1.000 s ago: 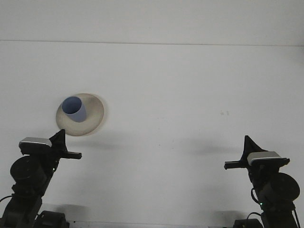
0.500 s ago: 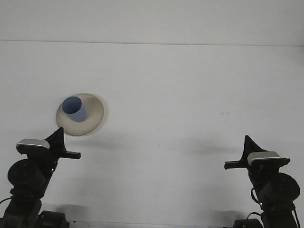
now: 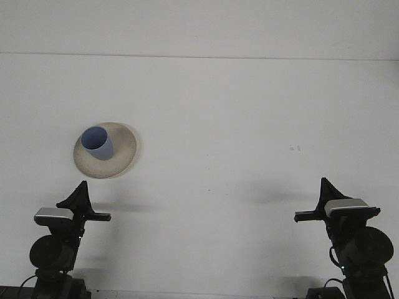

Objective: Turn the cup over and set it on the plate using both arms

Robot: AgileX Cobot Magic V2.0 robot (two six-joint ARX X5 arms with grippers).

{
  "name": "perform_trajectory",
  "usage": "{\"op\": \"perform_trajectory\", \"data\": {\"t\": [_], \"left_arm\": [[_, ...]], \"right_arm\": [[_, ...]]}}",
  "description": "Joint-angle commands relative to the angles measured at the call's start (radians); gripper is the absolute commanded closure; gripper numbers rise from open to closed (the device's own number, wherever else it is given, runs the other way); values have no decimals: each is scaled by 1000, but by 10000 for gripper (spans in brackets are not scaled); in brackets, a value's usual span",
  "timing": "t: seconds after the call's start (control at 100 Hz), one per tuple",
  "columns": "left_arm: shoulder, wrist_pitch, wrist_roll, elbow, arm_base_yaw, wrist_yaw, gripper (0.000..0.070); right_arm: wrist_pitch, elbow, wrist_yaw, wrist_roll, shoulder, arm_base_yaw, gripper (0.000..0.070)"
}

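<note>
Cup (image 3: 97,142), blue and upright with its mouth open upward, stands on the beige plate (image 3: 121,151) in the left half of the white worktop (image 3: 237,137), about midway between the near and far edges. Since the earlier frames the left hand (image 3: 76,200) has drawn back toward the near-left corner and sits lower, clear of the plate. The right hand (image 3: 323,198) stays near the near-right corner. Neither holds anything; how far their fingers are spread cannot be told.

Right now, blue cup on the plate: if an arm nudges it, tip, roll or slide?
The blue cup stands open end up on the plate, narrower at the base than at the rim, so a high nudge probably tips it. Tapered, it would likely roll in an arc. It looks small and thin-walled, probably light.
</note>
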Motion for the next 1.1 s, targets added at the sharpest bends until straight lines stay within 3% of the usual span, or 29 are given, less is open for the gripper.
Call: {"op": "perform_trajectory", "data": {"t": [0.0,0.23,1.09], "left_arm": [[-35,15,-2,-21,10,-2,689],[-167,19,-7,-103,34,-2,689],[-163,39,-21,-116,40,-2,689]], "right_arm": [[14,9,0,15,1,2,700],[14,9,-1,15,1,2,700],[14,9,-1,15,1,2,700]]}}
